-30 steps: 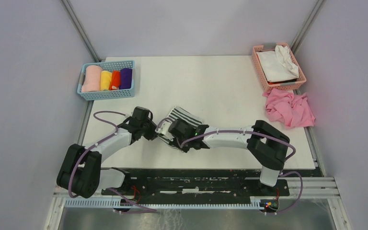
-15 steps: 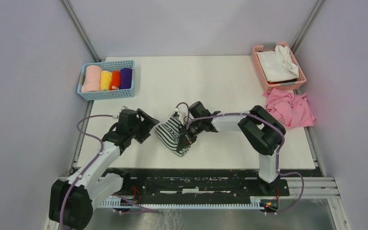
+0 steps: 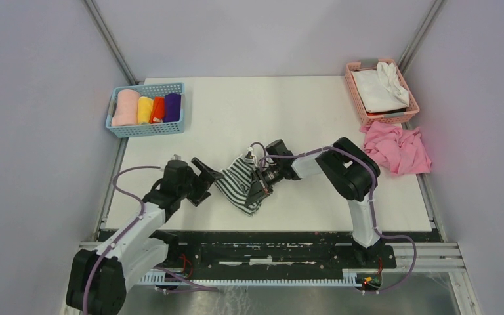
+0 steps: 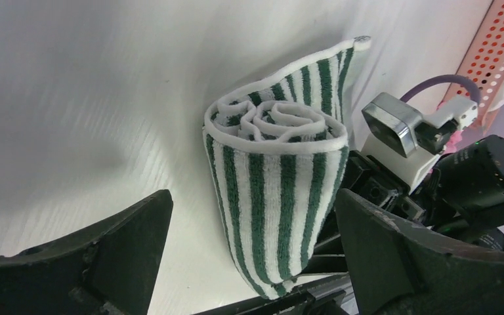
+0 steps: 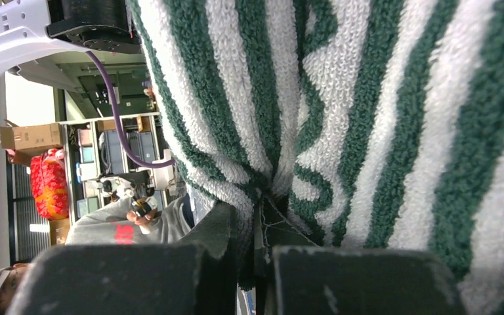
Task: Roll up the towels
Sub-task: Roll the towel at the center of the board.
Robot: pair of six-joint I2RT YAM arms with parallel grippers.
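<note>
Top external: rolled striped towel (image 3: 236,180) at the front middle of the table (image 3: 302,118), between both hands.
Right hand (image 3: 260,186) is clamped on the roll; left hand (image 3: 208,180) sits just beside it, fingers spread apart.

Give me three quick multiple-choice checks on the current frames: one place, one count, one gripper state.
1. Where does the blue plastic basket sit on the white table? A far-left corner; B far-right corner; C near edge.
2. How many rolled towels lie in it? A two; B four; C six.
3. What is the right gripper doing? A hanging open above the table; B shut on the rolled green-and-white striped towel; C out of view.
Answers: 1 A, the top view shows it at the far left. 2 B, pink, yellow, orange and purple rolls lie side by side. 3 B, its wrist view shows the fingers pinching striped terry.
</note>
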